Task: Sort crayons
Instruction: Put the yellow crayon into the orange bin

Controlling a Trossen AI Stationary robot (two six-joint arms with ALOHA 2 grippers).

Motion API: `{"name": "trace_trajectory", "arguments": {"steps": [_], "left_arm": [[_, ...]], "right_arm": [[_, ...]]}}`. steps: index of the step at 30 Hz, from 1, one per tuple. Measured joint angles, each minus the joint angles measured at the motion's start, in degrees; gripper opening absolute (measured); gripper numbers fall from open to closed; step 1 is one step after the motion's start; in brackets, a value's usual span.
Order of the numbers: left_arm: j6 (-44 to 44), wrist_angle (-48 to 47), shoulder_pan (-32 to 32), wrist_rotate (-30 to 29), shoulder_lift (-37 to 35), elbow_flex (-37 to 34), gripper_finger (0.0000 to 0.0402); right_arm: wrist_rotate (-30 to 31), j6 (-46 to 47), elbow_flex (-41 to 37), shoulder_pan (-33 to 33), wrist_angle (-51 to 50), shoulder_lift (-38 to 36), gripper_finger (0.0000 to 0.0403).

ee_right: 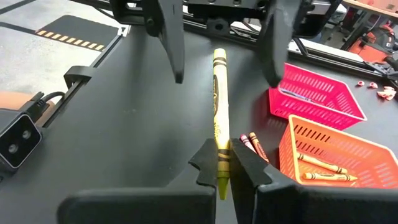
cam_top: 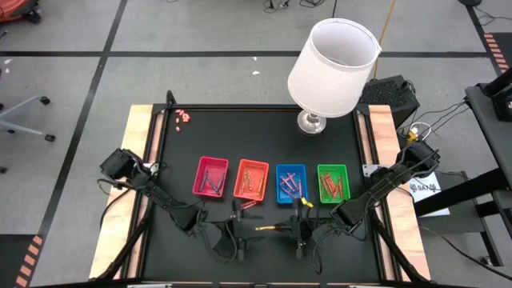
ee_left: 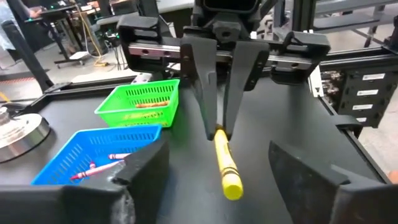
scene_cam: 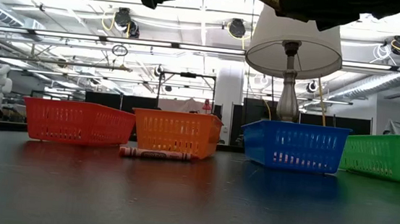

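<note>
High view: I log my right hand [cam_top: 298,226] clamped on a yellow crayon [cam_top: 268,228] near the worktop's [cam_top: 216,128] front edge, left hand [cam_top: 240,228] spread open opposite.
Low view: only a red crayon [scene_cam: 151,153] before the orange tray [scene_cam: 176,132].
Left wrist view: blue tray [ee_left: 99,152] and green tray [ee_left: 144,102] hold crayons.
Right wrist view: pink tray [ee_right: 314,93].

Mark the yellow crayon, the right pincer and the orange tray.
yellow crayon [ee_right: 219,93], right wrist view, mid-shaft of its wrapper.
right pincer [ee_right: 221,163], right wrist view, between its fingertips, shut on the crayon.
orange tray [cam_top: 251,179], high view, its floor.
</note>
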Motion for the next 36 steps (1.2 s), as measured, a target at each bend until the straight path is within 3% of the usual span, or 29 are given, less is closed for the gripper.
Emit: {"name": "trace_trajectory", "arguments": {"steps": [12, 18, 26, 36], "left_arm": [[-0.1, -1.8, 0.0, -1.4, 0.0, 0.0, 0.0144], [-0.5, -2.7, 0.0, -1.4, 0.0, 0.0, 0.0103], [-1.1, -2.5, 0.0, -0.5, 0.0, 0.0, 0.0071], [-1.4, -1.5, 0.0, -1.6, 0.0, 0.0, 0.0071]], "right_arm": [[0.1, 1.0, 0.0, 0.0, 0.2, 0.0, 0.0004], [0.2, 1.0, 0.0, 0.0, 0.4, 0.0, 0.0004], [0.1, 1.4, 0.0, -1.0, 2.6, 0.0, 0.0004], [0.2, 2.1, 0.0, -1.1, 2.4, 0.0, 0.0004]]}}
